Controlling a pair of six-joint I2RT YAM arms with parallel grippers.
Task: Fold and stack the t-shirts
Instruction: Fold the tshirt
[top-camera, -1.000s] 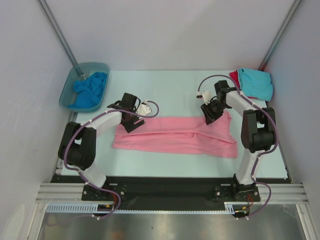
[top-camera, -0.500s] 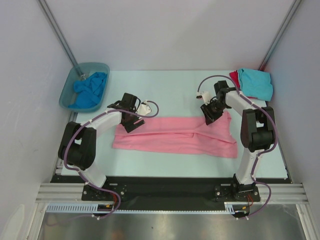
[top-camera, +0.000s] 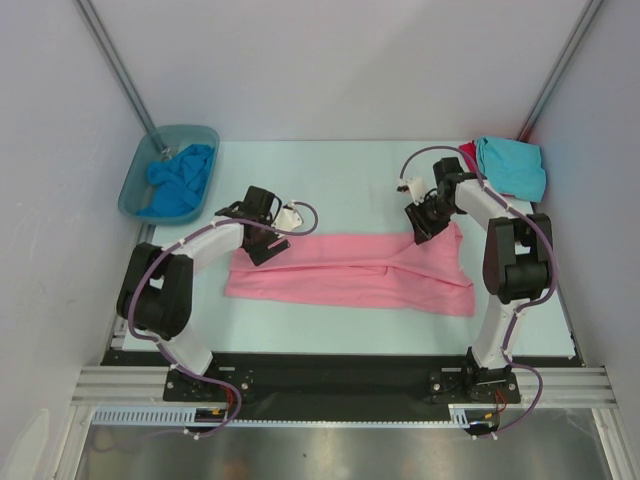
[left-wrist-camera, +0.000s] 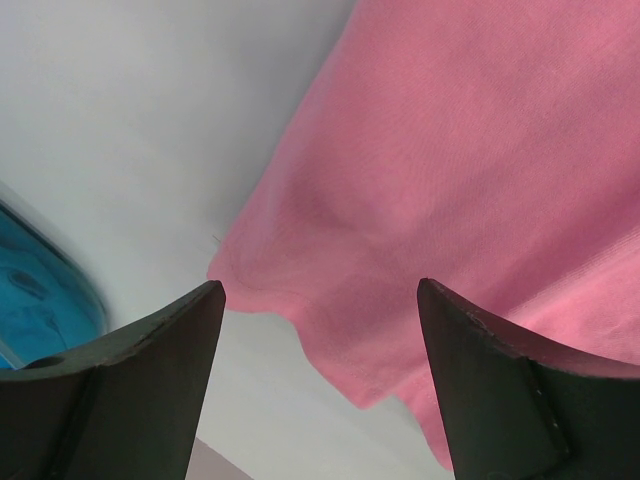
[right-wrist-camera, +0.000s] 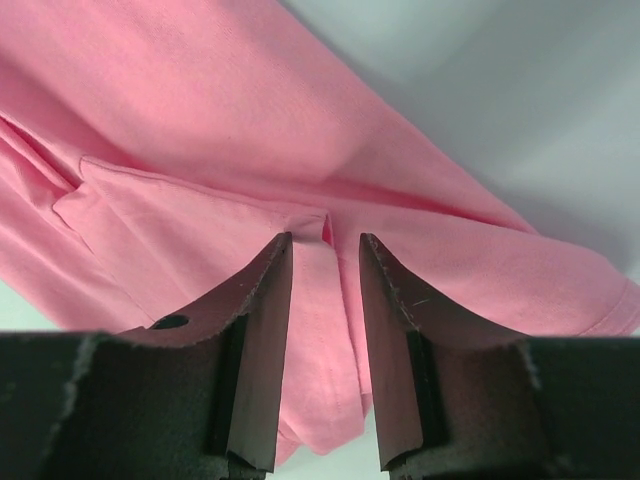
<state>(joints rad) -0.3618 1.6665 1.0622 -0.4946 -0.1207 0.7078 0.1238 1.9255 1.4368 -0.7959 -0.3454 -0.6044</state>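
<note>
pink t-shirt (top-camera: 350, 275) lies in a long folded band across the surface (top-camera: 340, 180), stretched between your two hands. your right hand (right-wrist-camera: 325, 240) sits at its far right end, jaws nearly together, over a raised pleat of the pink cloth. your left hand (left-wrist-camera: 320, 290) hangs spread wide over the far left corner, gripping nothing. the turquoise t-shirt (top-camera: 512, 165) and red t-shirt (top-camera: 467, 153) sit together at the far right corner; the blue t-shirt (top-camera: 180, 178) is in the tub (top-camera: 135, 185).

White-and-black left arm (top-camera: 190, 250) reaches forward, elbow bent; black two-finger left gripper (left-wrist-camera: 320, 295) points down, jaws spread wide, gripping nothing. Right arm (top-camera: 500, 215) curls inward, right gripper (right-wrist-camera: 325, 245) narrowed, open over a fold of large light pink cloth t-shirt (right-wrist-camera: 200, 120).
</note>
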